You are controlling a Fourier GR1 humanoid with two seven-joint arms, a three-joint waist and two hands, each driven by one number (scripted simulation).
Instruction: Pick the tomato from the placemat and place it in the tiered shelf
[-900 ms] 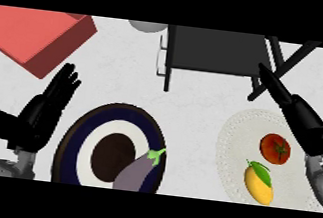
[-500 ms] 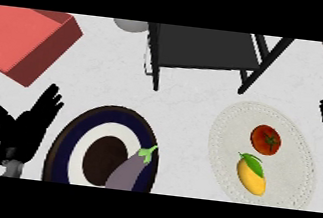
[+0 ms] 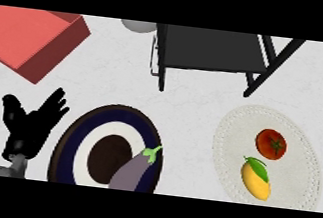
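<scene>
Task not started: tomato (image 3: 272, 143) on placemat (image 3: 229, 139) beside mango (image 3: 256, 176), shelf (image 3: 210, 51) w/o it; left hand (image 3: 33, 121) open, empty; right hand out of view.

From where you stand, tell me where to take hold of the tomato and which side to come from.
Grip the tomato across its round red sides, coming straight down from above. Its green stem faces up and it lies flat on the placemat. Keep the fingers off its near side: the yellow mango lies close there. The far side is free.
</scene>
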